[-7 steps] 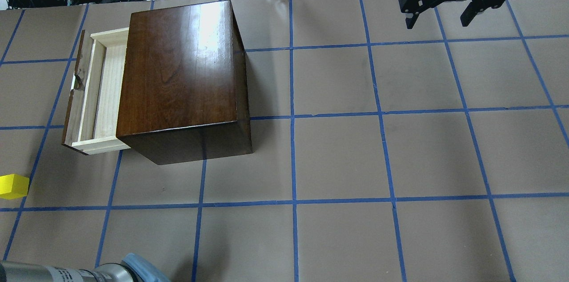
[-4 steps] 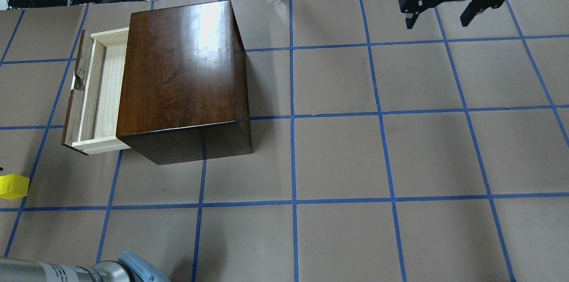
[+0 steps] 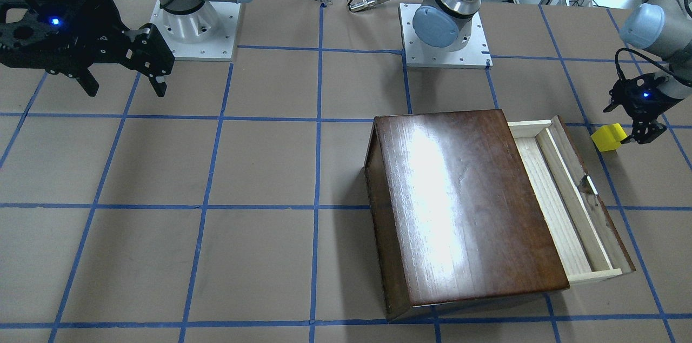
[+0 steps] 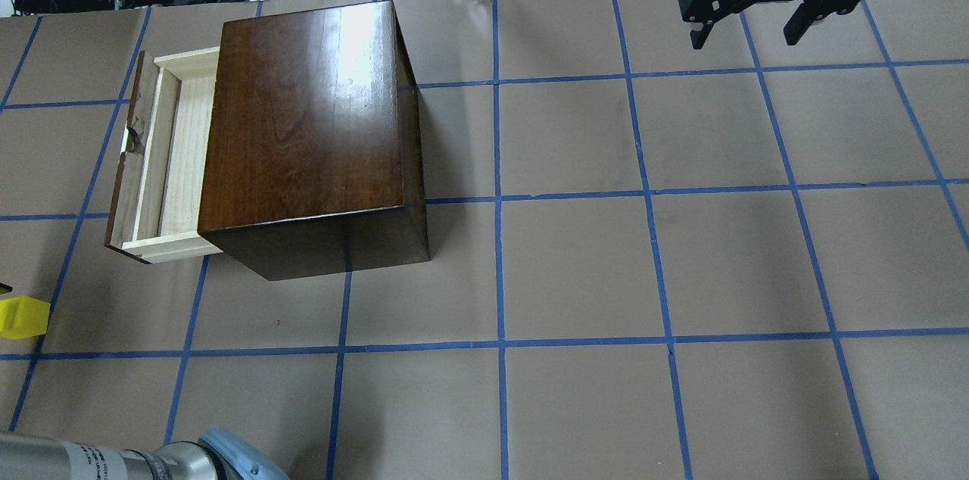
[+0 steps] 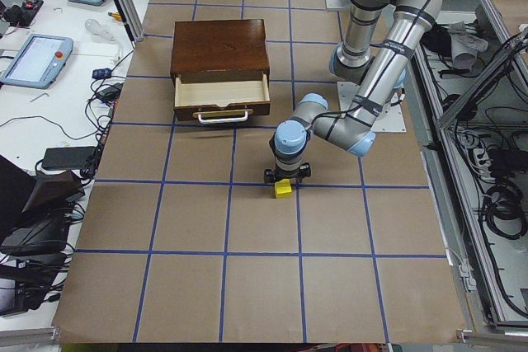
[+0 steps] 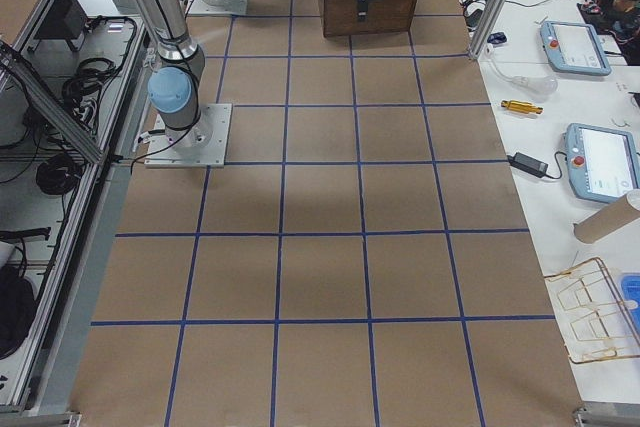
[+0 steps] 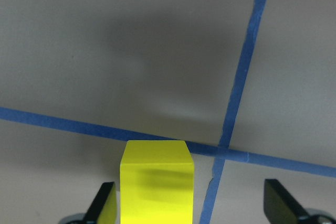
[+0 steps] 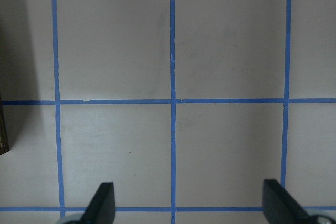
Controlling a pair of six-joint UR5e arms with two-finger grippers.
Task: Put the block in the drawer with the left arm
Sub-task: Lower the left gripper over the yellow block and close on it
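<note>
Left wrist-mounted view: the left claw [image 7: 191, 205], spread, straddles the yellow block [image 7: 156, 182] on the counter [image 7: 79, 51], past the open drawer [image 5: 221, 88] toward the left edge. The block crowds one finger [image 7: 106, 205], so centre it before pinching.

Bright; glare on box [image 4: 306, 116]; wrist view perhaps soft.

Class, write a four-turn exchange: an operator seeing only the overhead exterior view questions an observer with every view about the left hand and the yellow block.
Operator: The block is cut off at my edge. Where is the left hand?
Observer: Directly over the block, pointing down, in the exterior left view.
Operator: Has it gripped?
Observer: No. The left wrist view shows it open, the block close by one finger, a wide gap to the other.
</note>
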